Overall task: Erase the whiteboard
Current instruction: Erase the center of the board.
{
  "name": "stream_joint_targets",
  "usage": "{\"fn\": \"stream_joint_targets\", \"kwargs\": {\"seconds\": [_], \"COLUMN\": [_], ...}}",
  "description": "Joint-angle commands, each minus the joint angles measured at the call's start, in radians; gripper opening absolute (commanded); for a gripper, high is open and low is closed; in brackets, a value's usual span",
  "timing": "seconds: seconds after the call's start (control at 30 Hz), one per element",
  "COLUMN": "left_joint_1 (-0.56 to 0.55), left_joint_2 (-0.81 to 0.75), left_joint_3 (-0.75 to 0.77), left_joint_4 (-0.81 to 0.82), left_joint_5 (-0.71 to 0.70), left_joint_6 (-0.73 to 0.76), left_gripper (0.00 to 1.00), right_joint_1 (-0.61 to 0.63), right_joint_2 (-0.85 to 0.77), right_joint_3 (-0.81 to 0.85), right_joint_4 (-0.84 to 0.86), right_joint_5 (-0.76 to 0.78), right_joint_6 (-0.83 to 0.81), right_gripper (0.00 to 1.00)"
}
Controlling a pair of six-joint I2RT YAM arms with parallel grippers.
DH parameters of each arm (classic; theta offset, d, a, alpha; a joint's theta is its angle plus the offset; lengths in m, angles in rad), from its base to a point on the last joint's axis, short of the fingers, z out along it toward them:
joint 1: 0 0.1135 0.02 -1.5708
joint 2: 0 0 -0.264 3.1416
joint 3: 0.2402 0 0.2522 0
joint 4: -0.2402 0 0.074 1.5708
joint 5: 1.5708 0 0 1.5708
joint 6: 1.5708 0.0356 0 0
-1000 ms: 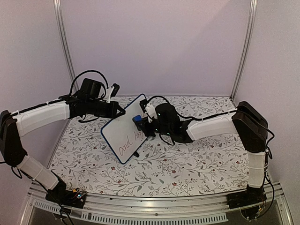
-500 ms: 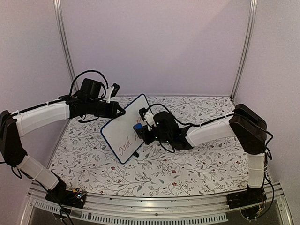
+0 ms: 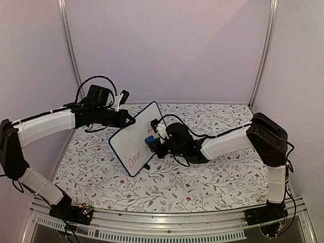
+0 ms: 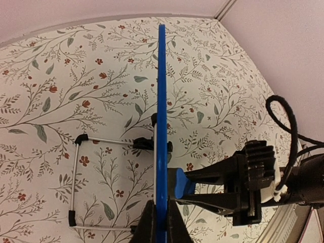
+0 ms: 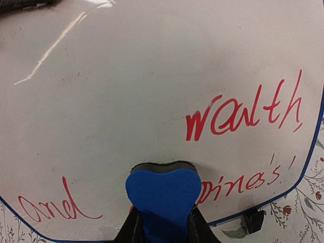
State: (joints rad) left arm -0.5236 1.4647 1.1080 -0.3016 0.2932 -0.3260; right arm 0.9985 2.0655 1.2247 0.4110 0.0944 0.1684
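The whiteboard (image 3: 132,143) is white with a dark-blue edge and is held tilted up above the table. My left gripper (image 3: 132,120) is shut on its upper edge; in the left wrist view (image 4: 161,223) the board shows edge-on as a blue strip (image 4: 161,101). My right gripper (image 3: 152,142) is shut on a blue eraser block (image 3: 150,139), whose dark felt face is pressed on the board's front. In the right wrist view the eraser (image 5: 163,195) sits low on the board (image 5: 126,101), between red words "and", "walth" and a lower word.
The table has a floral cloth (image 3: 202,177). A thin wire stand with black feet (image 4: 76,177) lies on the cloth behind the board. Pale walls and metal posts (image 3: 68,50) enclose the area.
My right gripper has slid the eraser down across the board. Part of the lower writing under it is hidden. The left arm and board have stayed still.
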Motion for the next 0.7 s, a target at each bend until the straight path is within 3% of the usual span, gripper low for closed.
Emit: {"fn": "stream_joint_targets", "kwargs": {"seconds": [0.0,0.67], "left_joint_1": [-0.025,-0.027], "left_joint_2": [0.023,0.028], "left_joint_3": [-0.025,-0.025], "left_joint_4": [0.005,0.004], "left_joint_5": [0.029,0.033], "left_joint_6": [-0.002,-0.002], "left_gripper": [0.00,0.00], "right_joint_1": [-0.020,-0.085], "right_joint_2": [0.012,0.007], "right_joint_3": [0.046,0.156], "right_joint_4": [-0.034,-0.069], "right_joint_5": [-0.002,0.011], "right_joint_6": [-0.012,-0.037], "right_gripper": [0.17,0.17]}}
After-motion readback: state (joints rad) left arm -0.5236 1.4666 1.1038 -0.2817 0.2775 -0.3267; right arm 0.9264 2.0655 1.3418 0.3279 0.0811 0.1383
